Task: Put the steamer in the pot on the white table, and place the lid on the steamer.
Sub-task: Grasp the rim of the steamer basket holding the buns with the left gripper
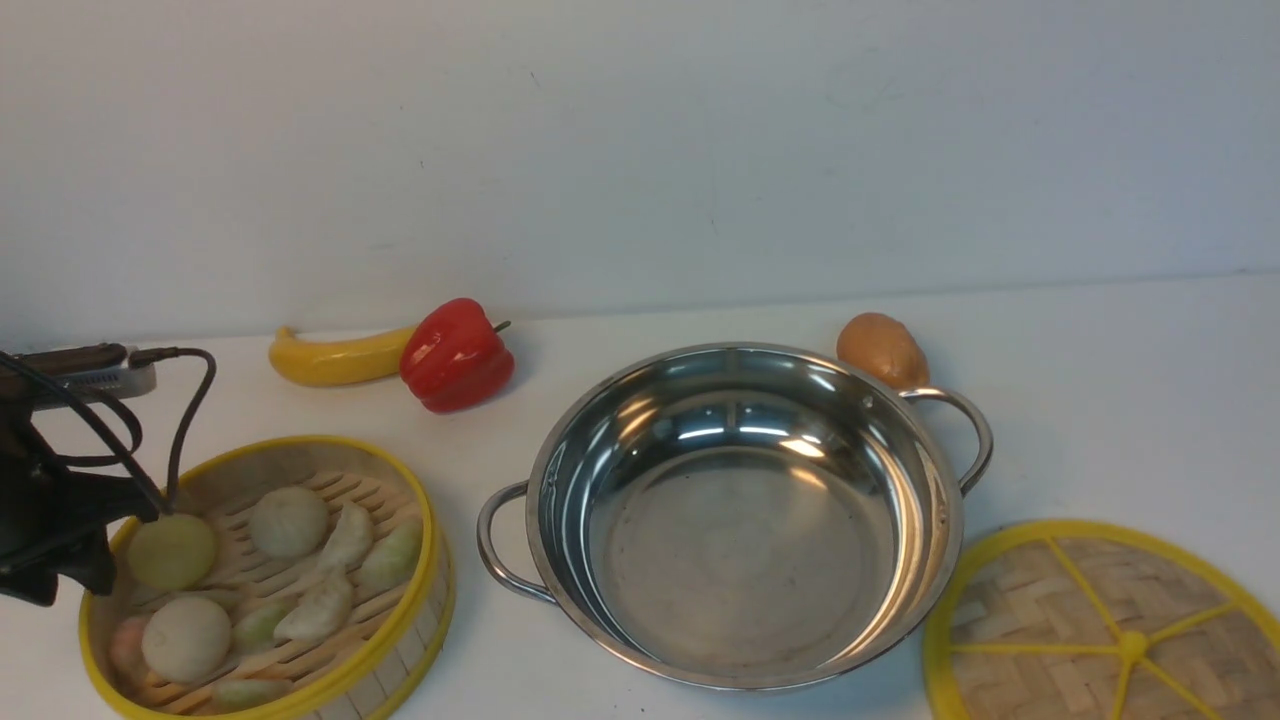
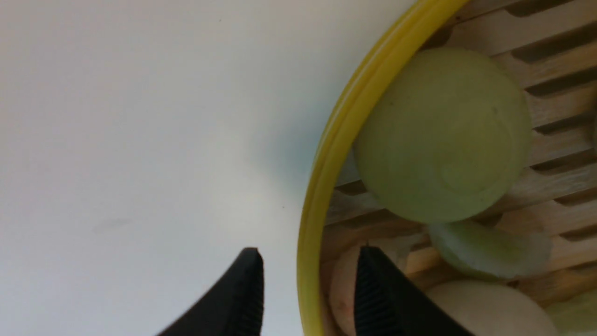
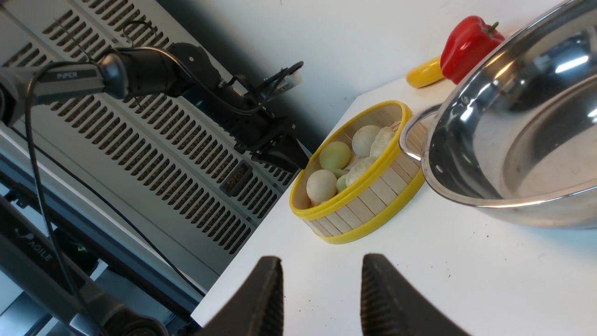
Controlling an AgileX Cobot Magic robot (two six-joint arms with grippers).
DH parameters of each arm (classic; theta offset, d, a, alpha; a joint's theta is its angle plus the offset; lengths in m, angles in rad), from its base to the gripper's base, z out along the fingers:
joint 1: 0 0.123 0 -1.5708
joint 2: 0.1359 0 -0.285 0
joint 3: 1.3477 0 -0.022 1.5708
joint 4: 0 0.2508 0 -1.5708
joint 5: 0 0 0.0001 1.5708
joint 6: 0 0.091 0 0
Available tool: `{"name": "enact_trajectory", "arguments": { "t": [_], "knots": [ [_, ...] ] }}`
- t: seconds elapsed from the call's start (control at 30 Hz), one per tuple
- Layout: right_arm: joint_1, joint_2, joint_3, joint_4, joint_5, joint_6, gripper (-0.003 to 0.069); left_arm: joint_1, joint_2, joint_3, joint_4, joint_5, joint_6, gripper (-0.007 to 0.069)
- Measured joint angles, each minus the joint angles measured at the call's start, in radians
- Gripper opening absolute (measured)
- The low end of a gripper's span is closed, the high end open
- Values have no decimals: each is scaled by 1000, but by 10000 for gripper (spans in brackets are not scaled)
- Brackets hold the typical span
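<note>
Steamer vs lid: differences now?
The round bamboo steamer basket has a wall, slatted floor and toy buns; the flat woven bamboo lid is a disc with yellow spokes. The steamer sits left of the shiny steel pot, the lid right. The open left claw straddles the steamer's rim; nothing touches the lid. Both have yellow rims.
</note>
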Motion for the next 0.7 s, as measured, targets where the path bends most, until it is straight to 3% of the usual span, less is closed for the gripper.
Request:
{"name": "enact_trajectory", "arguments": {
  "t": [0.47,0.6,0.7],
  "knots": [
    [0,0,0,-3,0,21,249,0,92,-2,2,-48,-3,258],
    [0,0,0,-3,0,21,249,0,93,-2,5,-64,-5,209],
    [0,0,0,-3,0,21,249,0,93,-2,5,-74,-7,92]
  ]
}}
